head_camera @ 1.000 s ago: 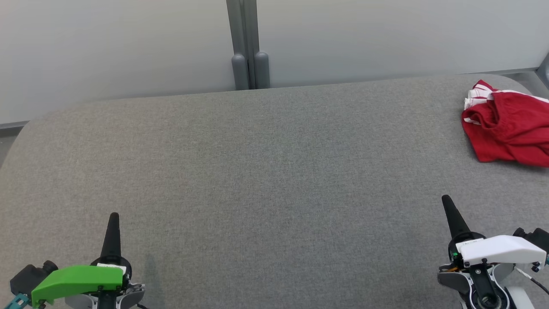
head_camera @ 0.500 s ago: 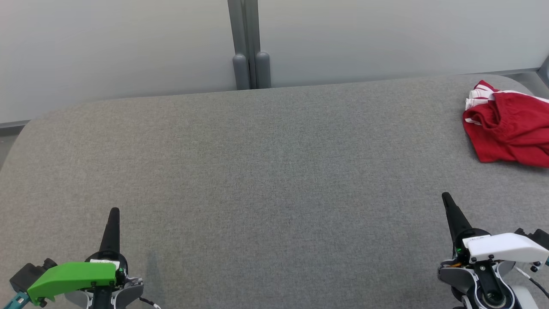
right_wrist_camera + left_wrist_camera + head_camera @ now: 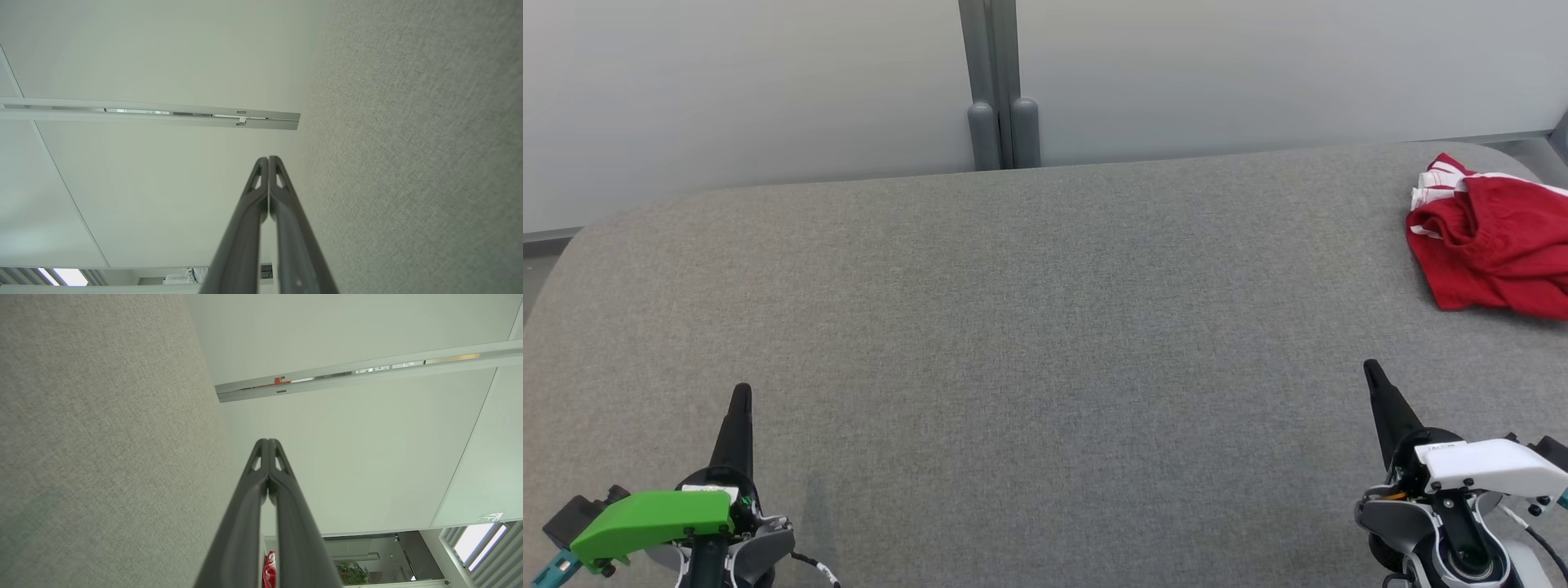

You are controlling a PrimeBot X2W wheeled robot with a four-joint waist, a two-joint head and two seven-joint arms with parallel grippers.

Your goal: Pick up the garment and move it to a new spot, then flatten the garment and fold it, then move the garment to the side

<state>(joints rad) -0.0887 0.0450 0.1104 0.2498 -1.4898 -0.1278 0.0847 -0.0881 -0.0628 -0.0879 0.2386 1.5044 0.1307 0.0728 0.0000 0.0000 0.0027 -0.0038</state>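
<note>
Task thing: a crumpled red fabric garment with white striped trim (image 3: 1494,245) lies bunched at the far right of the table, running off the head view's right edge. A sliver of it (image 3: 269,571) shows red between the fingers in the left wrist view.

Tools: the left gripper (image 3: 740,394), under its green cover, sits at the near left. Its fingers are pressed together and hold nothing, as the left wrist view confirms (image 3: 268,442). The right gripper (image 3: 1372,369), under its white cover, sits at the near right, likewise clenched and empty (image 3: 268,158). Both are well apart from the garment.

Step in hand: not settled. This layout fits a heap waiting at the edge to be fetched, and equally a bundle already put aside. The cloth looks loosely bunched rather than squarely folded, but that is a judgement. I prescribe no move. The right gripper is the nearer to the cloth.

Surface: a grey woven-fabric table top with rounded corners (image 3: 1045,327), even and matte.

Room: pale frosted wall panels (image 3: 768,90) stand behind it, joined by a grey vertical post (image 3: 992,82).
</note>
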